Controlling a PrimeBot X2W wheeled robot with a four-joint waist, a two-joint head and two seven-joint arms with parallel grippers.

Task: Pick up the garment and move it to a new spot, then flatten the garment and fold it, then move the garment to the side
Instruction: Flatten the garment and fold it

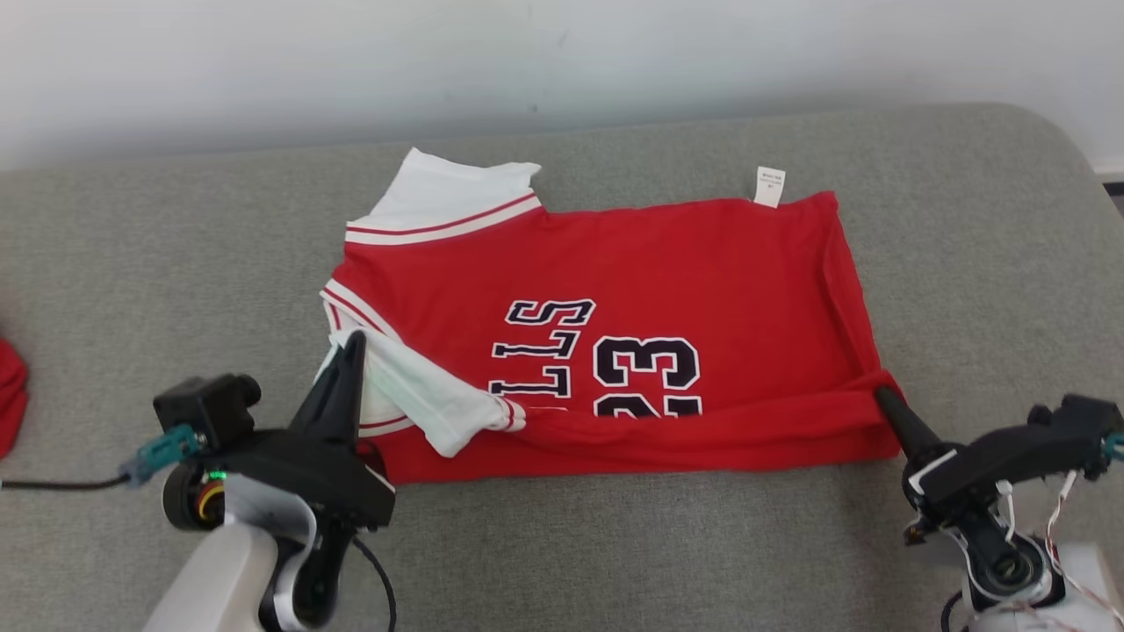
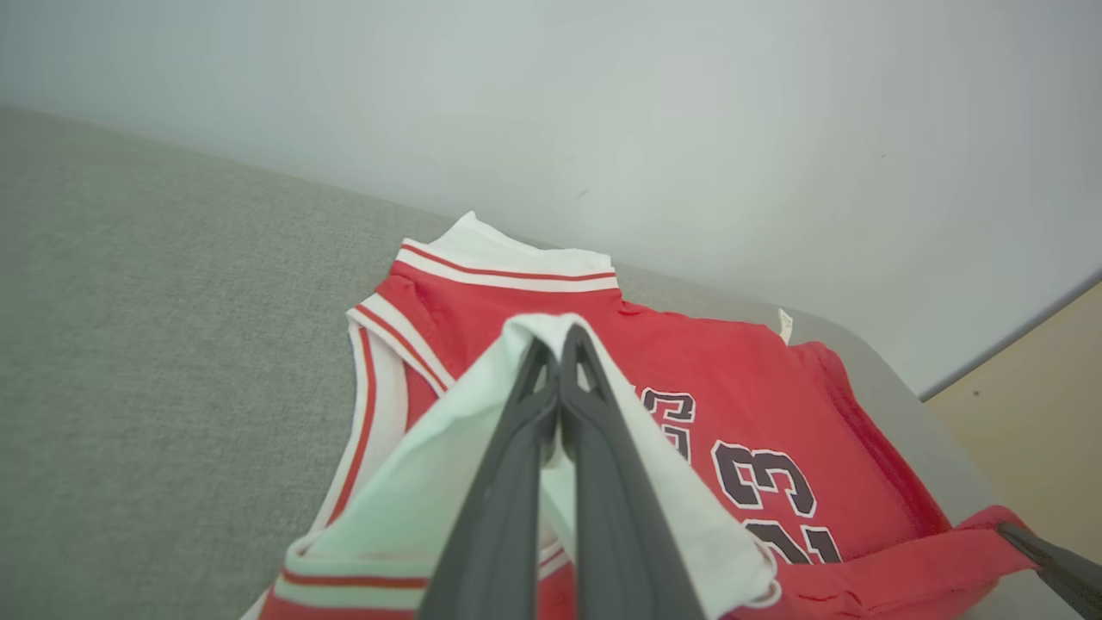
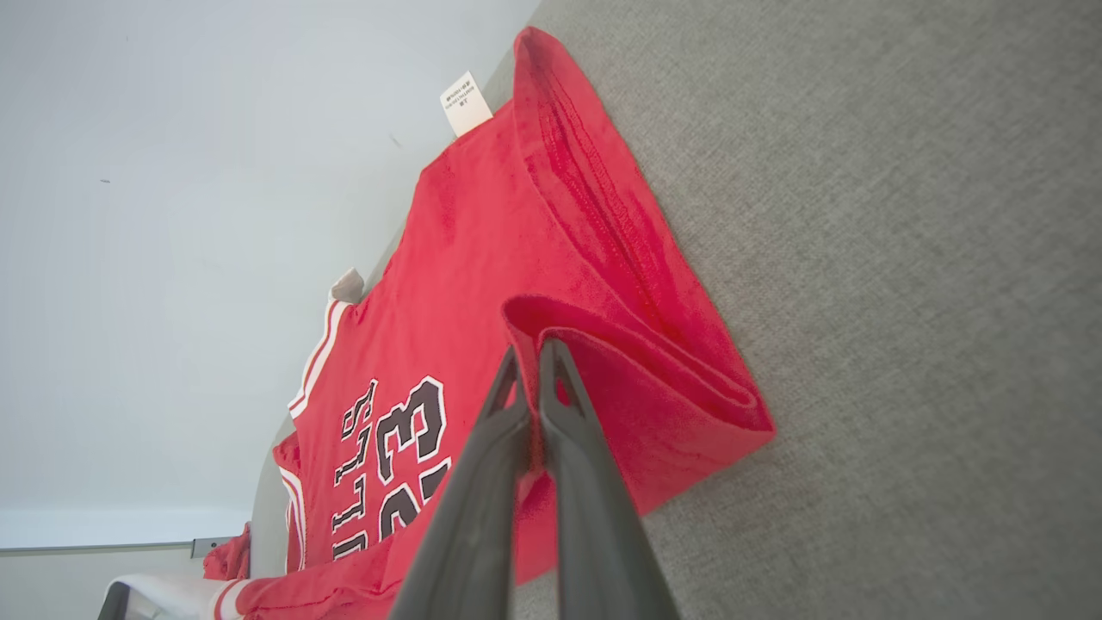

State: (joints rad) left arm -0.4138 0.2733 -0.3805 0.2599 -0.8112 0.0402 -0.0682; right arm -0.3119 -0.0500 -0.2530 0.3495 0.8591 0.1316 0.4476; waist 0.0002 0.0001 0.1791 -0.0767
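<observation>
**Near edge of jersey pinched at both ends, ready to fold**

Spread sideways on the grey padded surface (image 1: 176,263): a red basketball jersey (image 1: 667,263), shoulders toward the robot's left, hem toward its right, number print facing up. Clamped tight on the near white sleeve (image 1: 421,395) by the left gripper (image 1: 354,341), and on the near hem corner (image 1: 865,391) by the right gripper (image 1: 881,397). Held at both ends, probably, so as to carry the whole near edge over toward the wall in one even fold; rolled into a low ridge between the two grips. Far edge lying flat, care label (image 1: 769,186) poking out beyond it. No obstacle on the jersey along the fold's path. At the left rim, well apart, part of another red cloth (image 1: 9,395); by the left wrist, a black cable (image 1: 61,483), not touching the jersey
</observation>
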